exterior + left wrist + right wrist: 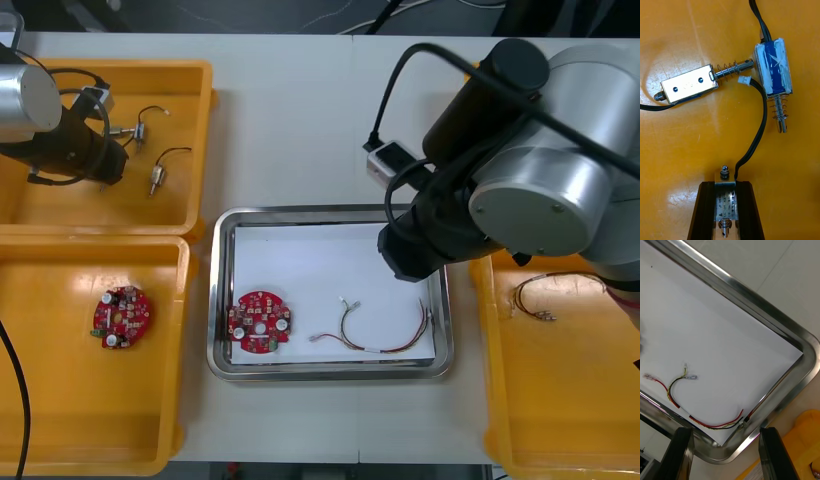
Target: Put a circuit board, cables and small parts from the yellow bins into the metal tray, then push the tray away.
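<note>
Clamping one small metal part (725, 206), the left gripper (725, 186) hangs in a yellow bin (677, 142) (right gripper (725, 432) spread above the red and yellow cable (715, 425)).

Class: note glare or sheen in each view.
Front view: the rectangular metal tray's rim shines. Right wrist view: glare streaks that rim beyond the open right claw. Left wrist view: sheen patches the yellow plastic bin floor beside the left claw, shut on a small metal part.

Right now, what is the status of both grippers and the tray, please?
Left gripper shut on small metal part in yellow bin. Right gripper open over tray. Circuit board and cable in tray. Two other parts close ahead.
</note>
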